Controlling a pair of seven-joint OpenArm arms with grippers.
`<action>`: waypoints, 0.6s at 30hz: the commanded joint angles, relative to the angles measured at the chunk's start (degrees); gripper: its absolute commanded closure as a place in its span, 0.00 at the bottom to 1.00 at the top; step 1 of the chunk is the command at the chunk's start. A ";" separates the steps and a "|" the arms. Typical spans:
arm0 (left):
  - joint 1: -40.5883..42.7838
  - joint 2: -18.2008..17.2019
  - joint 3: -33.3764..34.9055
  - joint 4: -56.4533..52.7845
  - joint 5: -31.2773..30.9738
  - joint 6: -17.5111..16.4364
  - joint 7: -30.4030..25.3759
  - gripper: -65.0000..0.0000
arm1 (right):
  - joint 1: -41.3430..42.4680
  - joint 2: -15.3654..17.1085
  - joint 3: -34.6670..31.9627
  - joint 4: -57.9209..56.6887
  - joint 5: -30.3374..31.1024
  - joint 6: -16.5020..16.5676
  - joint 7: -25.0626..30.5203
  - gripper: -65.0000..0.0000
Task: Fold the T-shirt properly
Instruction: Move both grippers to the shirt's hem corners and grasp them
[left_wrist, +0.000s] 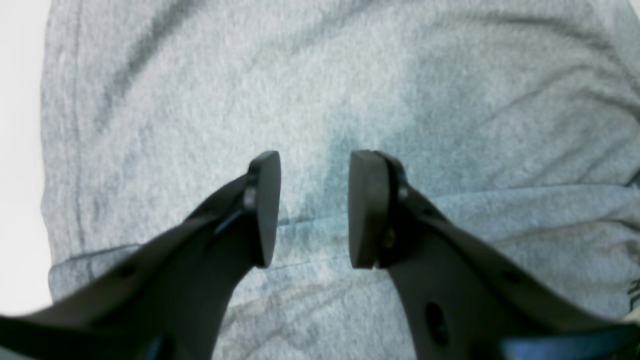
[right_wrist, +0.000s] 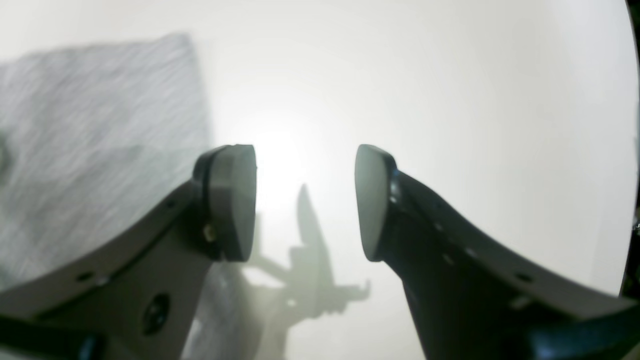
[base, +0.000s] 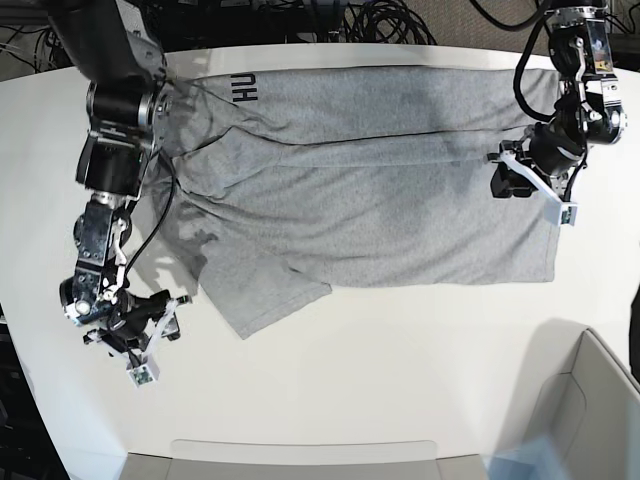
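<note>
On the left of the base view, my right gripper (base: 150, 335) hangs over the bare white surface (base: 380, 380), just off the T-shirt (base: 380, 200) beside its lower left sleeve. Its fingers (right_wrist: 230, 200) stand wide apart with nothing between them; through the right wrist camera only the surface and their own shadow show in the gap, with a grey edge of the T-shirt off to one side.

The T-shirt lies spread across the far half of the surface, partly folded, with black lettering showing near its top left corner and one sleeve sticking out toward the near side.

At the T-shirt's right end, my left gripper (left_wrist: 314, 210) hovers over a folded edge of the cloth, fingers (left_wrist: 367, 210) apart and holding nothing.
</note>
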 joint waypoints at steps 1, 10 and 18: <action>-0.39 -0.87 -0.35 0.94 -0.54 -0.20 -0.97 0.64 | 2.69 -0.01 -0.08 -3.61 0.49 0.19 3.49 0.51; -0.39 1.60 -0.27 0.94 -0.63 -0.20 -0.97 0.64 | 9.37 1.22 -0.08 -35.70 0.49 -0.08 26.53 0.51; -0.74 1.95 -0.27 0.06 -0.63 -0.29 -0.97 0.64 | 9.28 0.69 -0.61 -44.66 0.23 -0.08 31.27 0.51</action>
